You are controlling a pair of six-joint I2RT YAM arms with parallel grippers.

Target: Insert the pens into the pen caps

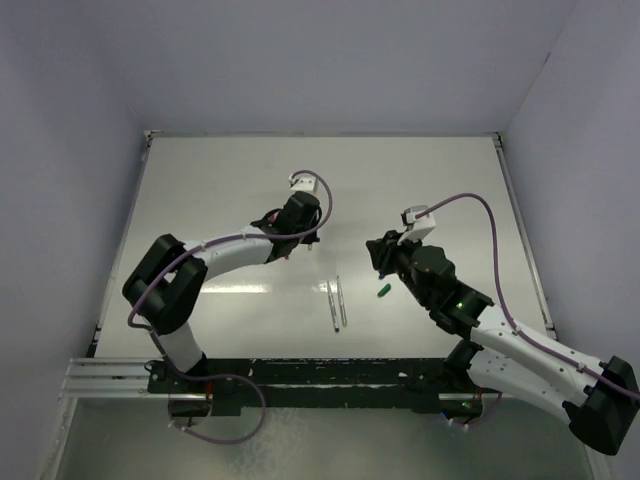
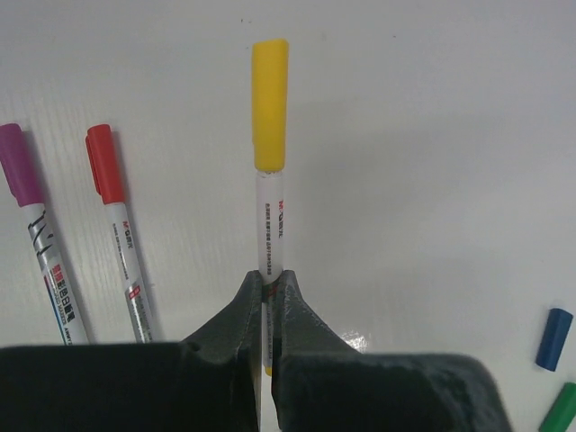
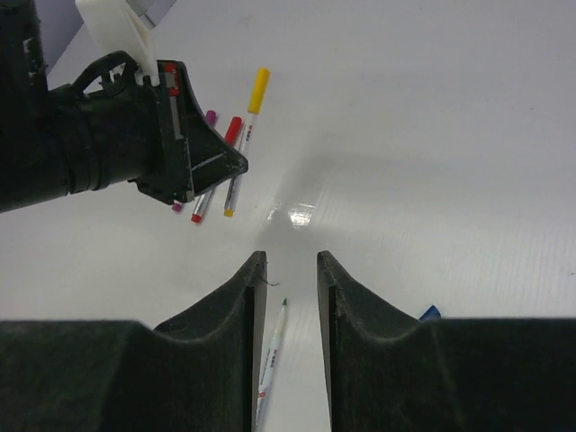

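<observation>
Small print on pens, too blurred to read

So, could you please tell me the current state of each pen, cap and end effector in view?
Yellow pen, capped, held by the left end effector.
Red pen, capped, lying free.
Magenta pen, capped, lying free.
Two other pens, uncapped, lying side by side.
Blue cap, loose.
Green cap, loose.
Left end effector, shut on the yellow pen.
Right end effector, open, empty.
</observation>
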